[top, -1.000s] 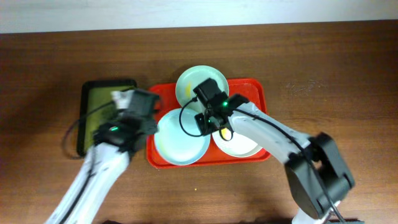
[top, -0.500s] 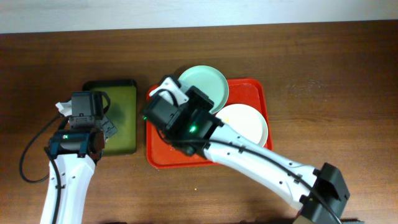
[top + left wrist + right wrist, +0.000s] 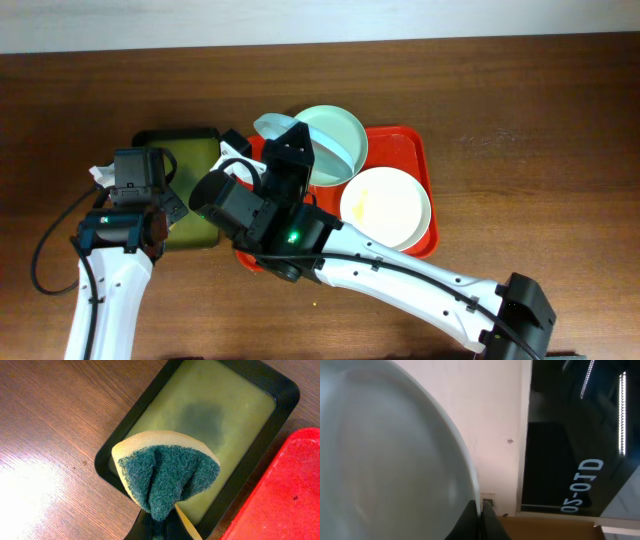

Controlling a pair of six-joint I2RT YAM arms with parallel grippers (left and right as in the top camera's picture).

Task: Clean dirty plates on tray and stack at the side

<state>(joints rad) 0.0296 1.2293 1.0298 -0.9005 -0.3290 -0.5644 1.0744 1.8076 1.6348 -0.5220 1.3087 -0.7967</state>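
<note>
1. Blue plate point(image 3: 385, 460): pinched at the rim by the right fingers point(image 3: 469, 522), which are clamped on it. It's held up off the tray and tilted on edge, over the tray's far-left corner in the overhead view.
2. Its face in the R wrist view looks pale & even. No clear yellow smear, but the view is close & soft, so can't call it clean.
3. Left fingers point(image 3: 150, 530) are closed tight on a sponge point(image 3: 165, 472), folded w/ the green scourer side out and yellow foam behind.
4. Sponge hangs over the dark tray point(image 3: 287, 397), which holds yellow-green liquid. It isn't touching the blue plate; the two are apart.
5. Red tray point(image 3: 405, 150) sits on the tabletop point(image 3: 530, 110), just beside the dark tray.
   - Mint plate point(image 3: 340, 125) is at the tray's far edge, overhanging the rim a bit, partly behind the held plate.
   - White plate point(image 3: 390, 205) lies on the tray's right half, w/ a faint yellow smear left of centre.
6. Progress, as I read it: early. No stack at the side anywhere in view, so 0 of 3 are put away. 1st plate is picked up and the sponge is ready, but no scrubbing contact shows.
7. Left to do: bring sponge & plate together, wipe, and set the plate down beside the tray. Then the same for mint & white.
</note>
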